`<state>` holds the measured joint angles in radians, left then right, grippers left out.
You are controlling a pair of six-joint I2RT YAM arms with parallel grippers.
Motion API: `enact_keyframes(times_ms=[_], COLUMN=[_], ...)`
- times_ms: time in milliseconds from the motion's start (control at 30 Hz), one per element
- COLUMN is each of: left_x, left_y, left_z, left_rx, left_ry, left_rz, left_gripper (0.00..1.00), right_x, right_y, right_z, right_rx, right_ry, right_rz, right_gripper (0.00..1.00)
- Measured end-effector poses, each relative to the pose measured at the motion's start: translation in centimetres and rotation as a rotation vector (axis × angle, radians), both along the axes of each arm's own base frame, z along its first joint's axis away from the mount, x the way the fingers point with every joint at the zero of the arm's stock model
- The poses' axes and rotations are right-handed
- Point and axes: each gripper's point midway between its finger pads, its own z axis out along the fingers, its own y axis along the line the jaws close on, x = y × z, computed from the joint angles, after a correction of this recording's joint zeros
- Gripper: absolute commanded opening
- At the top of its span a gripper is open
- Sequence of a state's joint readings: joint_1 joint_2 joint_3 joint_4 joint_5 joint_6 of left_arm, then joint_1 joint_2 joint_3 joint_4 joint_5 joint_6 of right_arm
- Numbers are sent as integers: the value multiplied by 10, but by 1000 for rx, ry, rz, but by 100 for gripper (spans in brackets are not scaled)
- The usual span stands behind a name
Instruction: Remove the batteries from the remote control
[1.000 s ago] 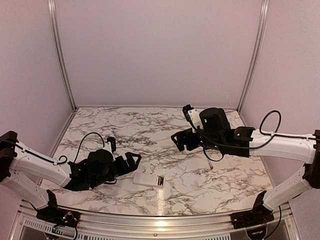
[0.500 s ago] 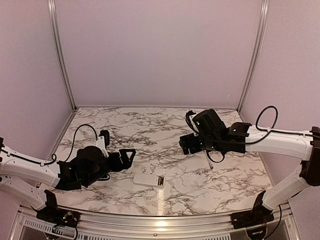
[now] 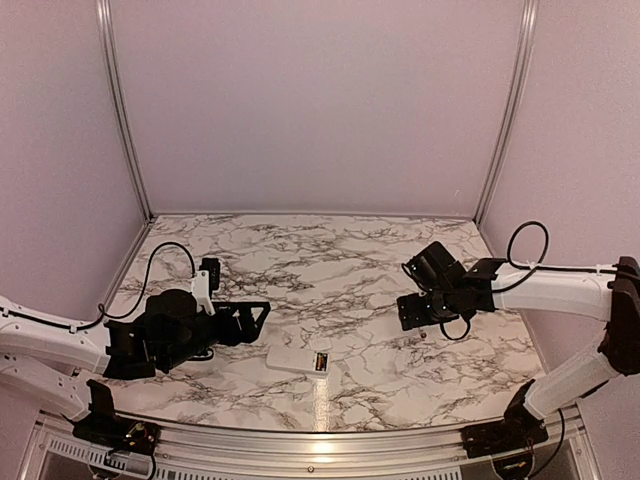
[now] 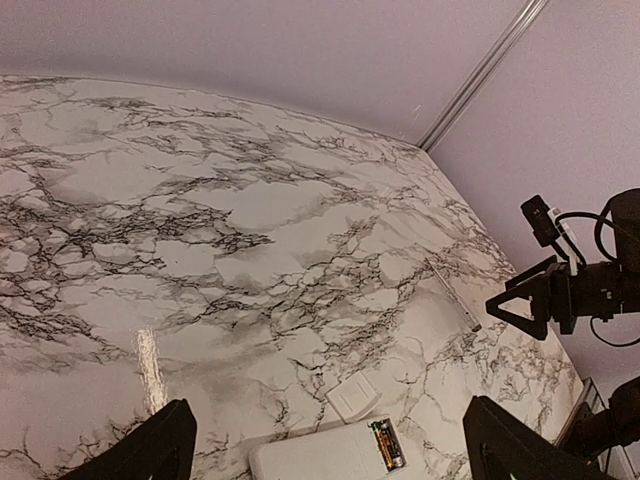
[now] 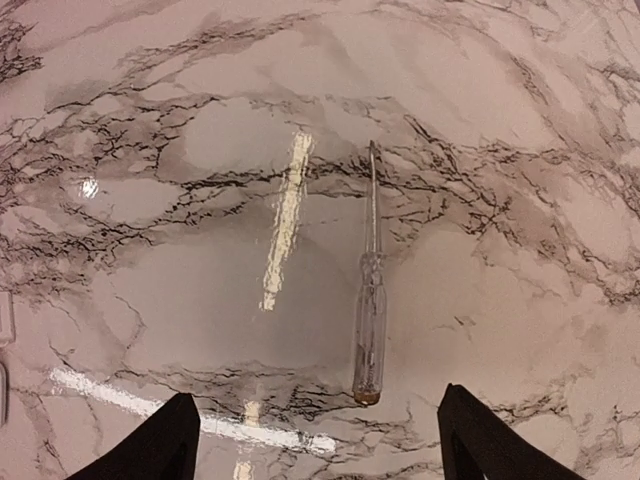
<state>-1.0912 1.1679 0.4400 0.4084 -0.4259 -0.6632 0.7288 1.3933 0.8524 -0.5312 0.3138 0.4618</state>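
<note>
The white remote control lies back-up near the table's front middle, also in the left wrist view. Its compartment is open with a gold-orange battery inside; a dark strip lies beside it, and I cannot tell if that is a second battery. The detached white back panel lies just beyond the remote. My left gripper is open and empty, left of the remote and apart from it. My right gripper is open and empty, far right of the remote.
A thin pale pen-like stick lies on the marble just ahead of my right gripper, between its fingers' line. It also shows in the left wrist view. Pink walls enclose the table on three sides.
My left gripper has risen a little. My right arm has swung right and down towards the stick. The remote, panel and battery have not moved.
</note>
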Motion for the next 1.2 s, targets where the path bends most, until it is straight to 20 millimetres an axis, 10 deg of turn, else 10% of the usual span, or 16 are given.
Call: enact_keyframes(times_ms=[1200], left_x=[5], left_y=[17], left_z=[13], left_rx=[0], left_ry=[-11], left_rz=[18], left_gripper=[95], right_x=[8], right_y=[-27], right_z=[-71], right_rx=[18], right_ry=[153], right_rz=[-76], right_gripper=[40])
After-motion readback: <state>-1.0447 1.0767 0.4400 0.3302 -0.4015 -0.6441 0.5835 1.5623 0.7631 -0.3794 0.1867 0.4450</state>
